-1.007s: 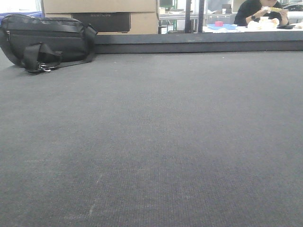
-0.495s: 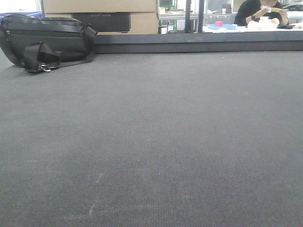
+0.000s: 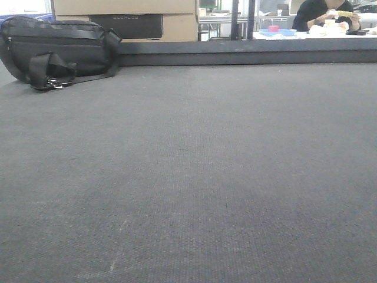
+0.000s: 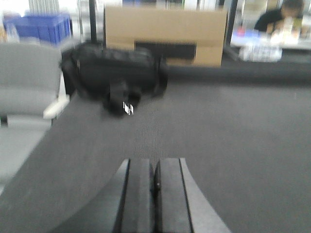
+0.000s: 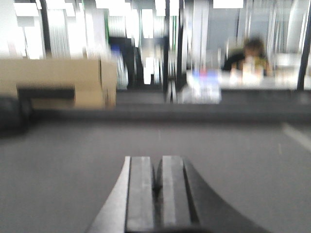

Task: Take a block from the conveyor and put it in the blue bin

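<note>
Exterior front-facing shows black bag (image 3: 56, 47) on conveyor (image 3: 194, 177); left claw (image 4: 154, 194) and right claw (image 5: 158, 189) are closed, empty.

The left gripper (image 4: 154, 165) points straight ahead and roughly level, its two dark fingers (image 4: 138, 194) pressed together with only a thin seam between them. The right gripper (image 5: 157, 167) is held the same way, with its fingers (image 5: 142, 194) side by side, touching along their length, tips forward. Both wrist views are blurred
</note>
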